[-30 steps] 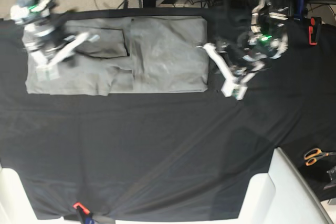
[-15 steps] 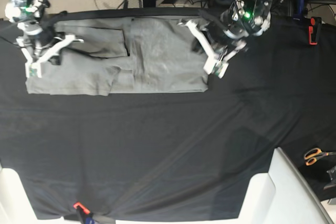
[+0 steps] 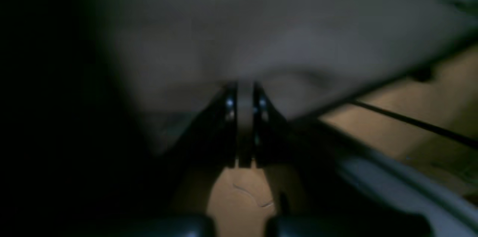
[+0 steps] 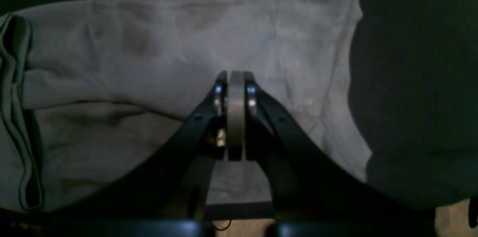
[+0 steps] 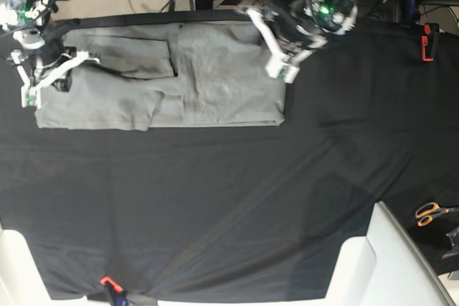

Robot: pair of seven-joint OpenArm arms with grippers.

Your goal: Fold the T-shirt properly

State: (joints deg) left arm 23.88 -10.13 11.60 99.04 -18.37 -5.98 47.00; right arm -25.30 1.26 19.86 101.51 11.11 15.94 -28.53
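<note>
The grey T-shirt [image 5: 215,77] lies folded into a long flat band on the black cloth at the back of the table. Its left part has a sleeve fold lying on top [image 5: 136,59]. My left gripper [image 5: 278,68] is shut and hovers at the shirt's right end near the far corner. In the blurred left wrist view its jaws [image 3: 244,93] are together over grey cloth [image 3: 261,35], with nothing seen between them. My right gripper [image 5: 29,97] is shut at the shirt's left end. In the right wrist view it [image 4: 236,80] hangs above the T-shirt [image 4: 157,50], holding nothing.
The black cloth [image 5: 215,198] covers the whole table. Orange-handled scissors [image 5: 430,213] lie at the right edge, and a red clamp [image 5: 428,41] sits at the back right. White corner pieces [image 5: 401,263] stand at the front. Cables and floor lie beyond the far edge.
My left gripper has swung from the bare cloth right of the shirt up and left to its right far corner. My right gripper has drifted left to the shirt's left edge.
</note>
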